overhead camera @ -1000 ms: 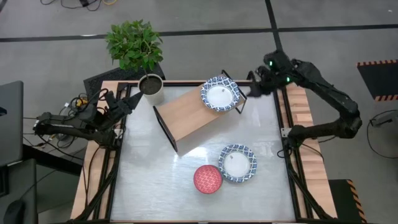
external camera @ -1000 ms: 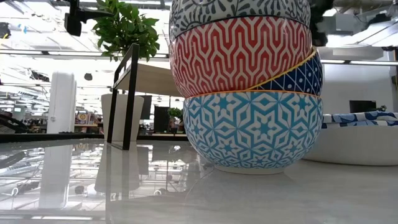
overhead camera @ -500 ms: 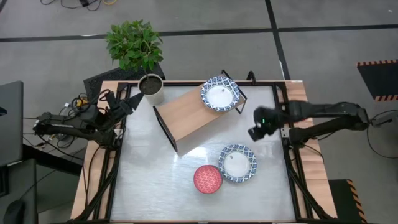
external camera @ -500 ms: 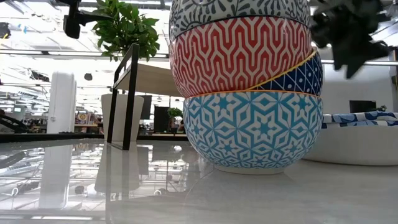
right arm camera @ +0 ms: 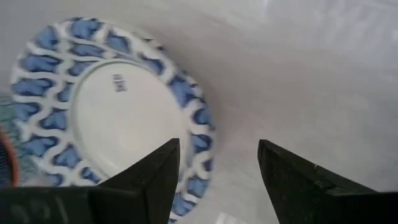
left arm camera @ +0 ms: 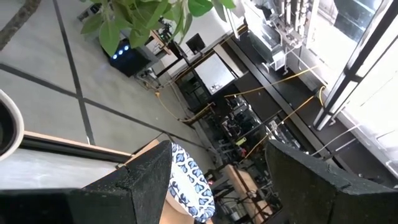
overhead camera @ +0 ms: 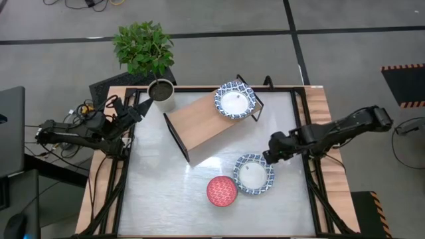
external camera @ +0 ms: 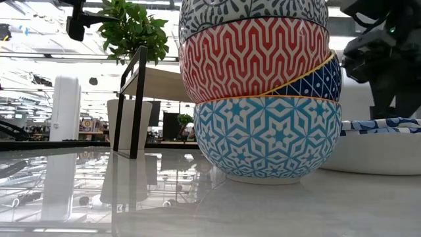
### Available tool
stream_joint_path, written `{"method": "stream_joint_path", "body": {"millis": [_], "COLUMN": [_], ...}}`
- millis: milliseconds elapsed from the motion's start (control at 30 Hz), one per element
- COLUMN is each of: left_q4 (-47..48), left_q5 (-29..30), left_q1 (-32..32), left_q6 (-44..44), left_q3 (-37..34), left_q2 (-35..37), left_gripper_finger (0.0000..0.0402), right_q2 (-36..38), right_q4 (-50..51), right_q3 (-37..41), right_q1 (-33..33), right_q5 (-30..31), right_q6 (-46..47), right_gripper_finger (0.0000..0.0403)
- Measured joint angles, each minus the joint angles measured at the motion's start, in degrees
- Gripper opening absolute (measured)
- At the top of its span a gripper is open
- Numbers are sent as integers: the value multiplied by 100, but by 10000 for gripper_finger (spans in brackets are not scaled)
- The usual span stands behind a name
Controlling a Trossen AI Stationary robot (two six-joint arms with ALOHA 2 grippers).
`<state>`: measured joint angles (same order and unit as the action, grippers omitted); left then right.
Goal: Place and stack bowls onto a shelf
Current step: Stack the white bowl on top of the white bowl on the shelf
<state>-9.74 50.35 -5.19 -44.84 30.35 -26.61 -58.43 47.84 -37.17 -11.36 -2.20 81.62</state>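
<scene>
One wide blue-and-white bowl [overhead camera: 234, 101] rests on the right end of the wooden shelf [overhead camera: 199, 125]. A second one [overhead camera: 253, 174] sits on the table, also in the right wrist view [right arm camera: 118, 118]. Left of it stands a stack of small patterned bowls [overhead camera: 222, 191], red, navy and light blue in the low view [external camera: 263, 99]. My right gripper [overhead camera: 269, 157] is open just above the table bowl's far-right rim [right arm camera: 202, 146], with the rim's edge showing between its fingers. My left gripper [left arm camera: 217, 180] waits open at the table's far-left corner.
A white plant pot [overhead camera: 161, 93] with a leafy plant stands at the far-left corner, next to the left gripper and the shelf's left end. Bare table lies between the shelf and the near edge on the left side [overhead camera: 166, 186].
My right arm has swung from the table's far-right corner beside the shelf toward the near edge and come down to the far-right rim of the bowl on the table. The bowls and the shelf have stayed in place.
</scene>
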Motion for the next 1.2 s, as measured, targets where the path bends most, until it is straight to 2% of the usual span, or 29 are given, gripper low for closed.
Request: {"method": "stream_joint_path", "body": {"millis": [200,467,967,1200], "left_q4": [4,28,157,151], "left_q5": [0,0,-4,2], "left_q1": [-2,-1,0,0], "left_q6": [-98,-144,-151,-151], "left_q3": [0,0,0,0], "left_q2": [-2,-2,0,2], "left_gripper_finger": [246,246,246,246], "right_q2": [-30,-299,-477,-705], "right_q4": [-682,-808,-960,-1013], "right_q3": [255,284,278,280], "right_q1": [-30,-42,-137,-137], "right_q5": [-3,-107,-200,-322], "right_q6": [0,-109,-197,-242], "right_gripper_finger": [242,238,169,162]}}
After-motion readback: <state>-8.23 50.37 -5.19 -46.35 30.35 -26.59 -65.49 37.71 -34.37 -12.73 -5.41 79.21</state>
